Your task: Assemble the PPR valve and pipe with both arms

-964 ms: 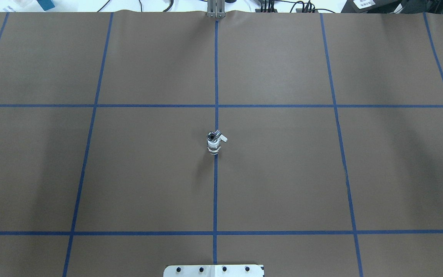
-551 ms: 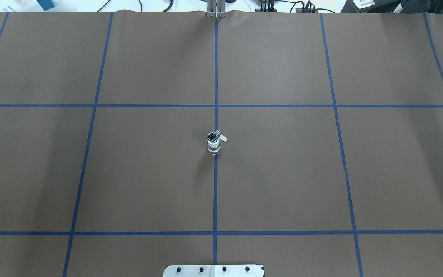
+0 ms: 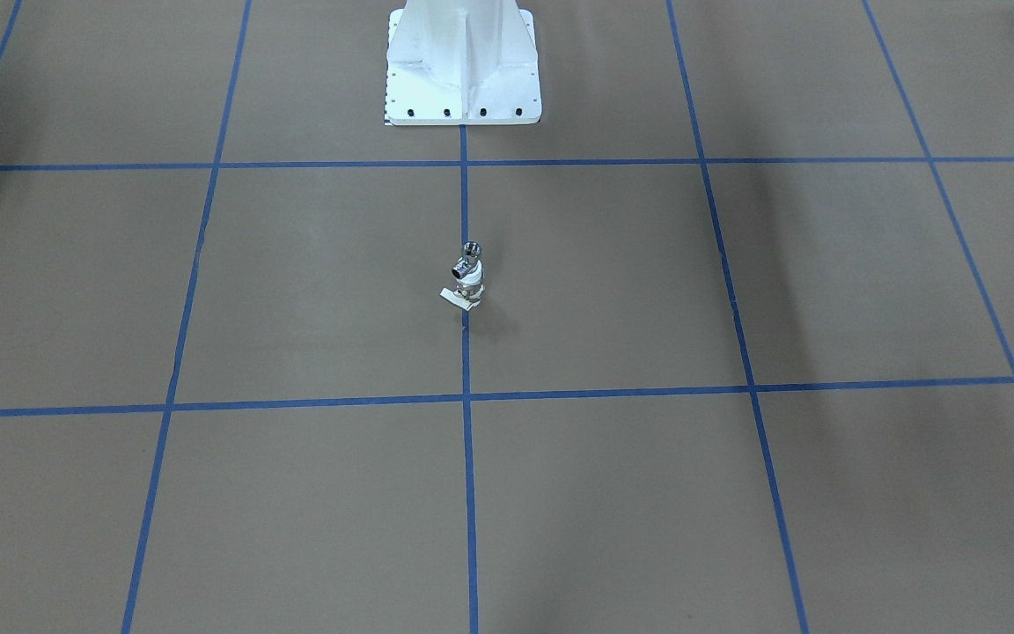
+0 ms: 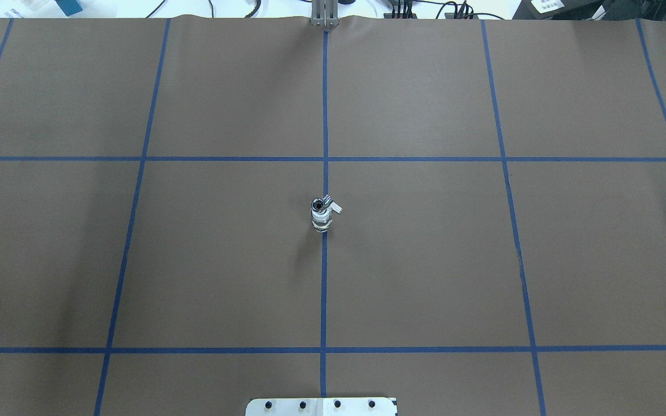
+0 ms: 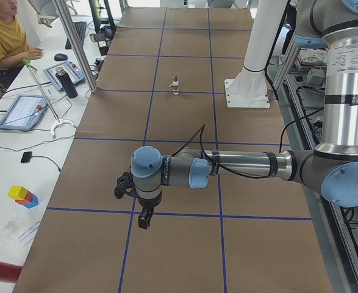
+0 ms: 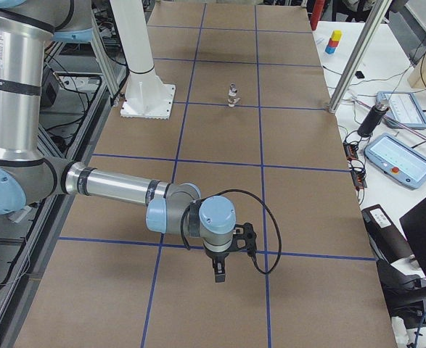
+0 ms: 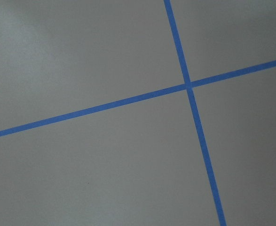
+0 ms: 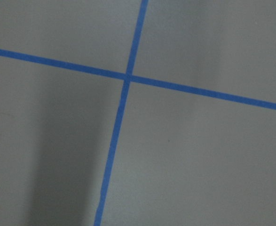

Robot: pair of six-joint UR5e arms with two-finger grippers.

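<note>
The left gripper (image 5: 142, 223) hangs over the brown paper (image 4: 425, 260) at its own end of the table, fingers pointing down. It shows only in the side view, so its opening cannot be told; no part is seen in it. Its wrist camera shows only matte paper and a crossing of blue tape (image 7: 188, 85). Well to the right of this gripper, midway between the two, the valve (image 3: 470, 283) stands upright on the centre tape line, with the white pedestal (image 3: 463, 62) behind it on the robot's side. The valve is a short white plastic cylinder with a metallic band, and its flat pale lever tab juts out away from the robot. The pipe (image 3: 471, 253) sits on top of it, touching. It is a small bent chrome fitting, glossy, with its flared round mouth uppermost. The two parts appear joined, which would explain why they stand alone as one unit. The joint itself is too small to confirm. Well to the right again, the right gripper (image 6: 219, 277) hangs fingers down over bare paper and tape — its opening likewise cannot be told, and nothing is seen in it. Both grippers are well apart from the parts, so the assembly step is likely complete.
</note>
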